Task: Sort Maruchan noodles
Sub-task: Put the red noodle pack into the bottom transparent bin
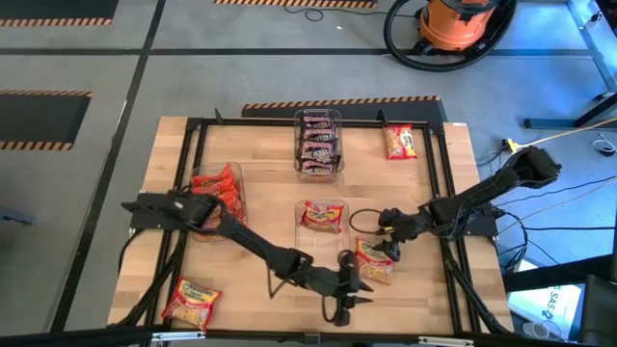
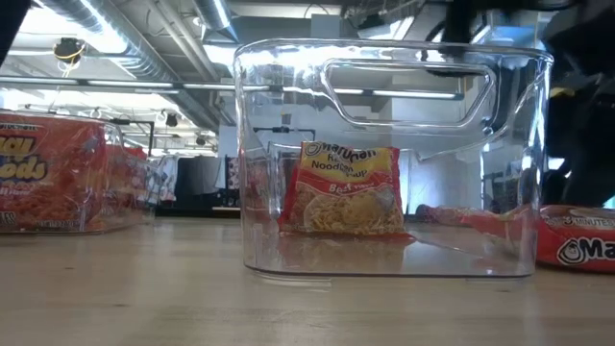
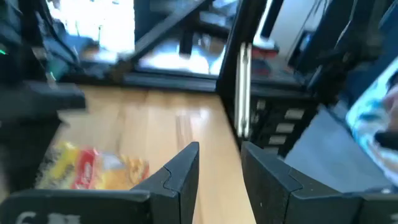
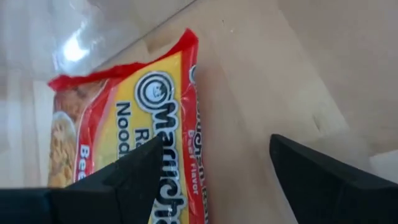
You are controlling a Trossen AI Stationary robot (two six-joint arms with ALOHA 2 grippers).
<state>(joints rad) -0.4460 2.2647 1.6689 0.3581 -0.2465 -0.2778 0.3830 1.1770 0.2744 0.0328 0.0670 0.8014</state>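
Maruchan noodles point(image 1: 374, 260) in a red and yellow packet lie flat on the bench point(image 1: 260, 178) just beside the centre clear bin point(image 1: 321, 216), on its right-arm side. The right gripper point(image 1: 390, 246) is poised over this packet with fingers spread wide and nothing held; the right wrist view shows the packet point(image 4: 130, 143) mostly beneath and left of the left finger. A second red-yellow packet point(image 2: 341, 189) stands upright inside the centre bin. Beyond that bin, a bin point(image 1: 317, 142) holds dark packets; to its left-arm side, another bin point(image 1: 218, 188) holds orange-red ones. Loose packets lie near two bench corners point(image 1: 400, 142) point(image 1: 191, 301). The left gripper point(image 1: 366, 292) sits near the front edge, close to the first packet, fingers slightly parted and empty.
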